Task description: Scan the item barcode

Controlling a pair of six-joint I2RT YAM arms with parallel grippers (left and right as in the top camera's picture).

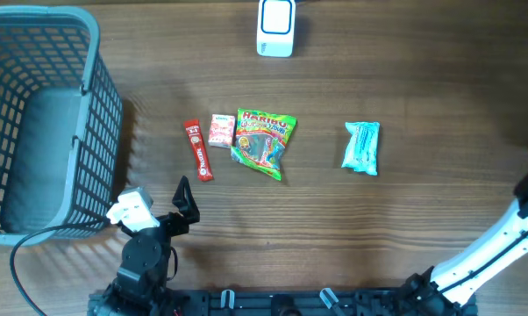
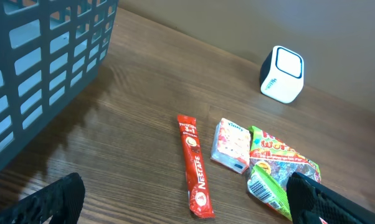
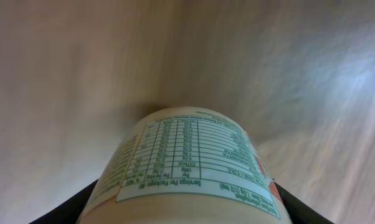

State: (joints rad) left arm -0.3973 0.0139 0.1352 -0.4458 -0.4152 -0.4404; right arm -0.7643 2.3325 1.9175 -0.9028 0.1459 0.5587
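Overhead view, table laid out for scanning: white scanner [image 1: 275, 26] set at the far edge, grey basket [image 1: 102, 70] at the left, four loose packets laid in a row on the wood: red coffee stick [image 1: 198, 151], small pink packet [image 1: 221, 130], gummy bag [image 1: 264, 143] and turquoise packet [image 1: 362, 147], the last set well apart from the other three

Left gripper [image 1: 185, 204]: jaws spread wide, nothing held, placed near the basket's near corner and apart from every packet

Right gripper [image 3: 187, 214]: opening around a pale container [image 3: 187, 155], which is shown in the right wrist view only, between two dark fingers [image 3: 69, 208] with its printed nutrition table turned towards the lens; no barcode can be made out on that face, and the background is blurred

Step in hand, as judged: the container is being released at the table by the right arm beyond the right side of the overhead picture, well apart from the scanner

Next move, as judged: the container is to be left on the table and the turquoise packet reached for by the right gripper
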